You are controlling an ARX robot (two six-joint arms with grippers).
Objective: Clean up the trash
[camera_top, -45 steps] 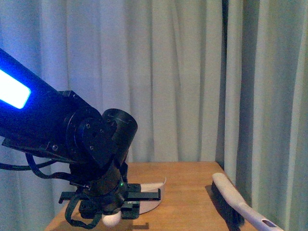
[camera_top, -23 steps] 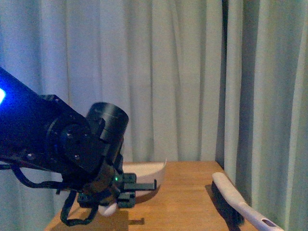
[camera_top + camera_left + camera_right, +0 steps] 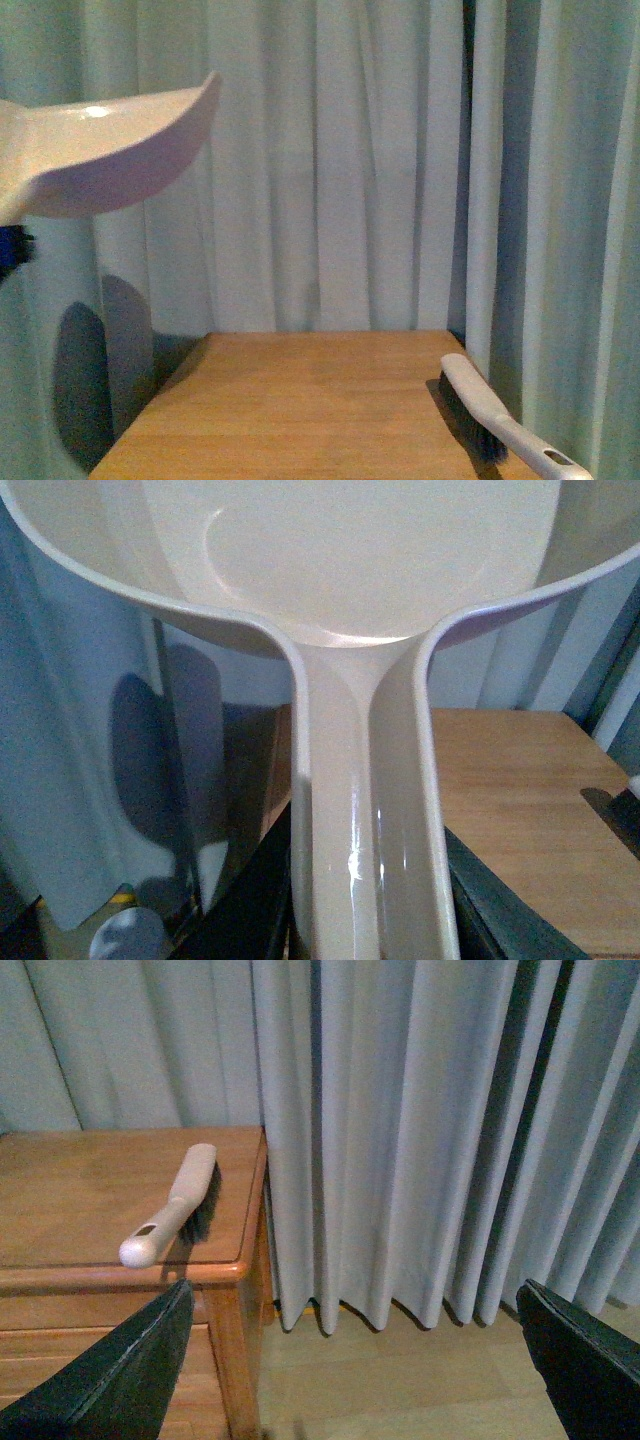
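Note:
The pale pinkish-grey dustpan (image 3: pixel 100 150) hangs high at the upper left of the front view, well above the wooden table (image 3: pixel 300 400). In the left wrist view my left gripper (image 3: pixel 365 920) is shut on the dustpan's handle (image 3: pixel 360 810), and the pan's bowl (image 3: pixel 330 550) looks empty. My right gripper (image 3: pixel 365 1380) is open and empty, off the table's right side above the floor. The trash, a small crumpled white wad, seems to show at the bottom left of the left wrist view.
A pale hand brush (image 3: pixel 490 415) with dark bristles lies on the table's right edge; it also shows in the right wrist view (image 3: pixel 175 1205). Grey curtains (image 3: pixel 400 160) hang behind and to the right of the table. Wooden floor (image 3: pixel 400 1380) lies below the right gripper.
My left arm has lifted the dustpan from the table's left front up to the upper left and has left the front view. The brush has not moved.

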